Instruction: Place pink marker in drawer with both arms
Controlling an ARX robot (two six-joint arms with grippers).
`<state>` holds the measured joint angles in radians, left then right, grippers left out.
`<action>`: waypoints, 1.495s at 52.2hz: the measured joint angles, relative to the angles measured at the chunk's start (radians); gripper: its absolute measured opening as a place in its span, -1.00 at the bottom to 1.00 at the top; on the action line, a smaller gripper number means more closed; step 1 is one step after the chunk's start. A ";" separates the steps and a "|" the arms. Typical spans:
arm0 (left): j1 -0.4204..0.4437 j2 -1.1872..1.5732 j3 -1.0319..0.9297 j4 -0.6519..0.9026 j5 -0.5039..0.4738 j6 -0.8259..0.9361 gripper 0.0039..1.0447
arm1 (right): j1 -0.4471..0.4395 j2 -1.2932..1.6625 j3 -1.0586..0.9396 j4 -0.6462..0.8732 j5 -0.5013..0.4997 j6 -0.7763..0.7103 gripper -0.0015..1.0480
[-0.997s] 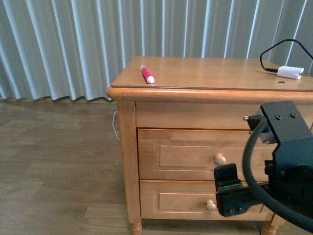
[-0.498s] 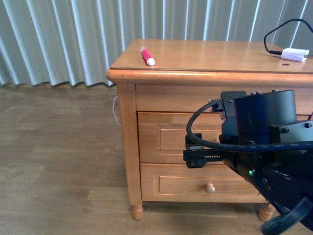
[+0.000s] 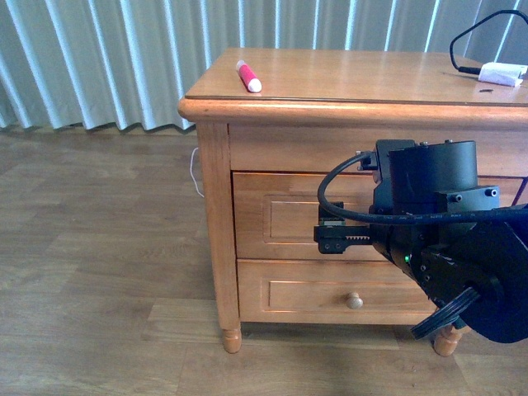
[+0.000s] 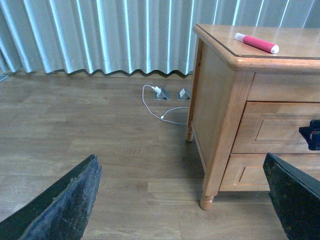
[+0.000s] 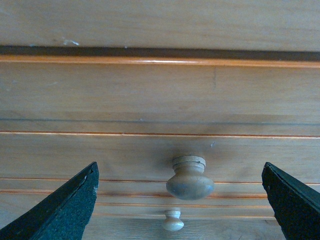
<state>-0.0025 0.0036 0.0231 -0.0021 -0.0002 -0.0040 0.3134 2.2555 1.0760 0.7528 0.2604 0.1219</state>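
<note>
Seen only through the left wrist camera: black left pincer (image 4: 179,165), fingers (image 4: 75,200) spread wide apart, clamped on nothing, held low above the brown plank floor (image 4: 100,130) beside the light-wood nightstand (image 4: 215,110). Well apart from it, up on the nightstand's glossy top surface (image 3: 355,78) near the corner: short bright pink marker with white cap end (image 3: 248,77), flat on its side, untouched.

In the front view, bulky black right arm (image 3: 437,247) with round housings and a looped black cable, levelled at the upper wide light-wood drawer (image 3: 280,227). Right pincer (image 5: 179,167) wide apart, gripping nothing, its fingers either side of the drawer's round wooden knob (image 5: 190,177) yet clear of it. From this pincer, marker at about 11 o'clock, well apart. Drawer closed.

Far right on the surface: white adapter with black cable (image 3: 502,74).
</note>
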 joint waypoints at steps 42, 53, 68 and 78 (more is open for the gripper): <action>0.000 0.000 0.000 0.000 0.000 0.000 0.89 | -0.016 0.030 0.026 -0.017 0.011 -0.005 -0.53; 0.000 0.000 0.000 0.000 0.000 0.000 0.89 | -0.026 0.030 -0.001 0.011 -0.015 -0.004 -0.54; 0.000 0.000 0.000 0.000 0.000 0.000 0.89 | -0.031 -0.082 -0.262 0.165 -0.081 0.008 -0.55; 0.000 0.000 0.000 0.000 0.000 0.000 0.89 | -0.026 -0.185 -0.498 0.287 -0.121 0.027 -0.55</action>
<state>-0.0025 0.0036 0.0235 -0.0021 -0.0002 -0.0040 0.2878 2.0705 0.5781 1.0401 0.1394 0.1490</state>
